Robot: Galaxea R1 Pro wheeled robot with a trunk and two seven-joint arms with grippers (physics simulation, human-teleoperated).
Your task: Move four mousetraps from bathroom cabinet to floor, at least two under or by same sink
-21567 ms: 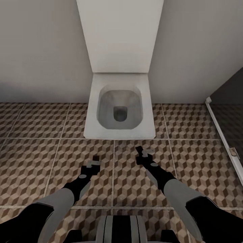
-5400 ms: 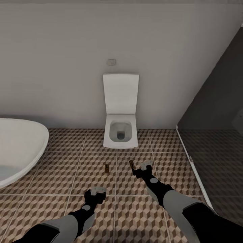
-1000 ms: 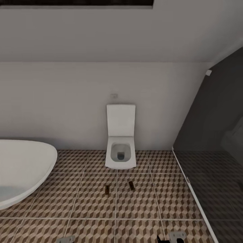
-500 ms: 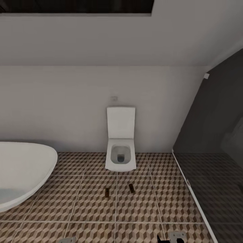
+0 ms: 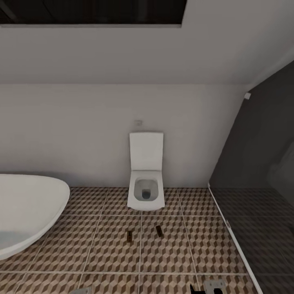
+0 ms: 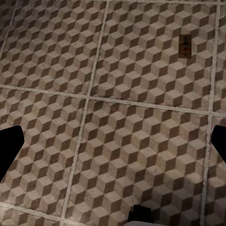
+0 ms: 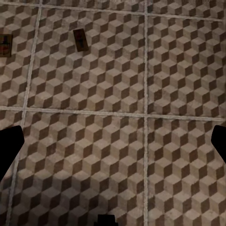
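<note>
Two mousetraps lie flat on the bathroom floor [image 5: 102,245] a short way in front of the toilet, one [image 5: 129,236] to the left of the other [image 5: 159,231]. The left wrist view looks down on one mousetrap [image 6: 185,47], far beyond my left gripper [image 6: 113,146], which is open and empty. Both mousetraps [image 7: 80,39] [image 7: 4,45] lie well ahead of my right gripper [image 7: 113,146], open too with nothing in it. The tips of both grippers peek in at the head view's lower edge, left [image 5: 83,290] and right [image 5: 208,286]. The cabinet and the bathroom sink are out of view.
A white toilet [image 5: 146,179] hangs on the far wall straight ahead. The oval white bathtub [image 5: 24,212] fills the left side. A dark glass shower screen [image 5: 261,163] with a white floor rail [image 5: 232,237] closes off the right. A dark opening [image 5: 90,11] sits high in the wall.
The head camera has tilted up a little, so the whole picture slid down. The two mousetraps keep their places on the tiles. Both grippers stay open at the lower edge.
</note>
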